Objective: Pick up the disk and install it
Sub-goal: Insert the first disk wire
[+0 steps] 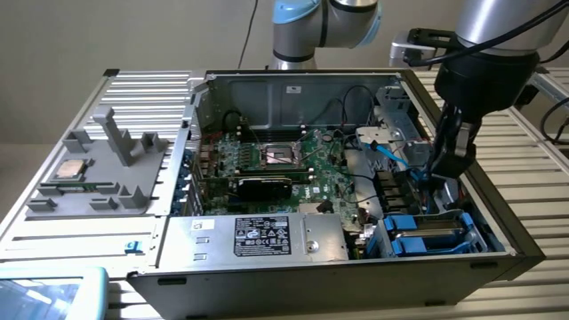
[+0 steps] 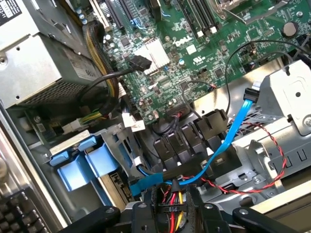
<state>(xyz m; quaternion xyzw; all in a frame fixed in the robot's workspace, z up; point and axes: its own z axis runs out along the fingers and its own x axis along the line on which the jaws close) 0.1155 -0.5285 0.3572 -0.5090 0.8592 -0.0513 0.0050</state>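
Slatted pale counter (image 1: 534,200) under an open computer case (image 1: 266,93), plain wall behind. Low in the near corner of that case, on the exterior view's right: the disk (image 1: 428,230), silver-grey body cradled in its bright blue frame, seemingly down in the drive bay rather than loose on the counter. Long axis, as far as can be judged, across the case from left to right along the near wall; hard to be sure from this angle. Blue tabs (image 2: 80,162) of the frame also plain from the wrist view, beside a bracket of bare metal.

Above the disk and on its far side, apart from it: the gripper (image 1: 442,175), hanging straight down inside the right-hand part of the case among the cables. Jaws part shut, clamped on some wires. Seen from the wrist, the gripper (image 2: 172,219) with a bundle of red and yellow wires showing through the gap. So, from the jaws: disk nearer the front wall and lower, no contact.

Just beside the gripper, a bright blue data cable (image 1: 390,152) looping toward the motherboard (image 1: 294,167). Left of the disk along the near wall, a large silver box with a black label (image 1: 266,235). Well apart, outside the case on the left, a grey tray (image 1: 111,177) with a small square chip (image 1: 71,170)
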